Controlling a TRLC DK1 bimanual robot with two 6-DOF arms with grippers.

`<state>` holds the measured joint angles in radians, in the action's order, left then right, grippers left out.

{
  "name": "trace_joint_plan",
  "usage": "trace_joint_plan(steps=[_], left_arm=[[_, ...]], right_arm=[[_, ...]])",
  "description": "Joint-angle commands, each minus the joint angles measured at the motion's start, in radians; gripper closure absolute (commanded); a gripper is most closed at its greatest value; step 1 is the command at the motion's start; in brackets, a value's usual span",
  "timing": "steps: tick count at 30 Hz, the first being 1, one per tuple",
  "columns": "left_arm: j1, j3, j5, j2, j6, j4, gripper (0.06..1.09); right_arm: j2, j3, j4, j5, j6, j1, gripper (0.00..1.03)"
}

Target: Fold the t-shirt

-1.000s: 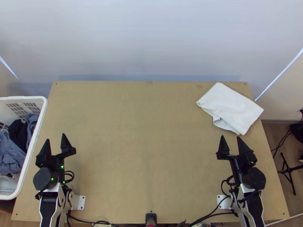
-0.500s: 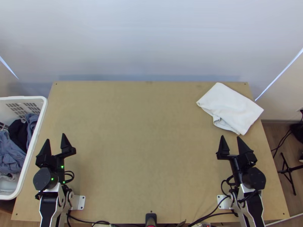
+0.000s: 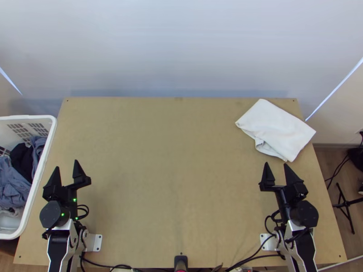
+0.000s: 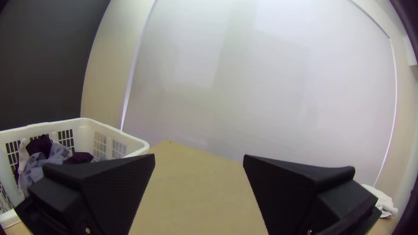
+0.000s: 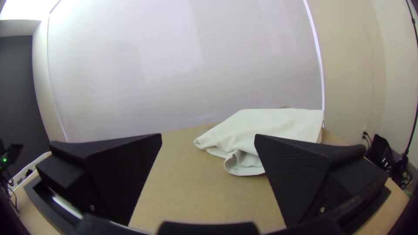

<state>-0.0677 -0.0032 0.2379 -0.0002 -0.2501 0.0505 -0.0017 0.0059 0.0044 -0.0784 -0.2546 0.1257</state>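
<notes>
Two grippers hang over the near part of a light wooden surface, one at each side. The left gripper is on the left, and its jaws are spread wide with a big gap between them and nothing in the gap. The right gripper is on the right, and its jaws are wide apart too, with nothing in them. Both point away from the near edge, to the far side.

The white t-shirt lies at the far right corner of the surface. It is folded up in a small bundle, set at a slant. Most of its top is smooth, but the side facing the near left is a bit bunched, and some layers peek out there. In the right wrist view, a loose, round fold puffs out at that side. One corner of the t-shirt pokes out past the right edge of the surface. The right gripper is near the t-shirt but does not hold it.

By the left edge is a white basket with little slots in its sides. It has blue-grey clothes and a dark cloth inside, all in a messy pile. Behind the surface is a big pale wall. Black cables run along the near edge, and a small black thing sits at the middle of that edge. A black stand is on the floor at the right.
</notes>
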Motion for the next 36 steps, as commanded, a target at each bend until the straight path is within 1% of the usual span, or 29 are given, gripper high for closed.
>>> trace_joint_plan(steps=[1, 12, 13, 15, 17, 19, 22, 25, 28, 32, 36], left_arm=[[0.0, 0.0, 0.0, 0.0, 0.0, 0.0, 0.1], [0.017, 0.0, 0.0, 0.0, -0.015, 0.002, 0.1], [0.016, 0.0, 0.0, -0.001, 0.009, 0.005, 0.1], [0.011, 0.0, 0.0, -0.001, 0.107, 0.006, 0.1], [0.003, 0.002, 0.008, -0.001, 0.176, 0.008, 0.1], [-0.017, 0.011, 0.034, -0.001, 0.216, 0.008, 0.1], [-0.069, 0.072, 0.035, 0.005, 0.249, -0.008, 0.1], [-0.092, 0.195, 0.04, 0.094, 0.247, -0.046, 0.1], [-0.152, 0.41, 0.058, 0.307, 0.196, -0.141, 0.1], [-0.281, 0.801, 0.06, 0.635, 0.097, -0.429, 0.1], [-0.432, 1.079, 0.069, 0.873, 0.084, -0.638, 0.1]], right_arm=[[0.0, 0.0, 0.0, 0.0, 0.0, 0.0, 0.04], [0.0, 0.0, 0.0, 0.0, 0.0, 0.0, 0.04], [0.0, 0.0, 0.0, 0.0, 0.0, 0.0, 0.04], [0.0, 0.0, 0.0, 0.0, 0.0, 0.0, 0.04], [0.0, 0.0, 0.0, -0.001, 0.0, 0.0, 0.04], [0.0, 0.0, 0.0, 0.0, 0.0, 0.0, 0.04], [0.0, 0.0, 0.0, -0.001, 0.0, 0.0, 0.04], [0.0, 0.0, 0.0, 0.0, 0.0, 0.0, 0.04], [0.0, 0.0, 0.0, -0.001, 0.0, 0.0, 0.04], [0.0, 0.0, 0.0, 0.0, 0.0, 0.0, 0.04], [0.0, 0.0, 0.0, 0.0, 0.0, 0.0, 0.04]])
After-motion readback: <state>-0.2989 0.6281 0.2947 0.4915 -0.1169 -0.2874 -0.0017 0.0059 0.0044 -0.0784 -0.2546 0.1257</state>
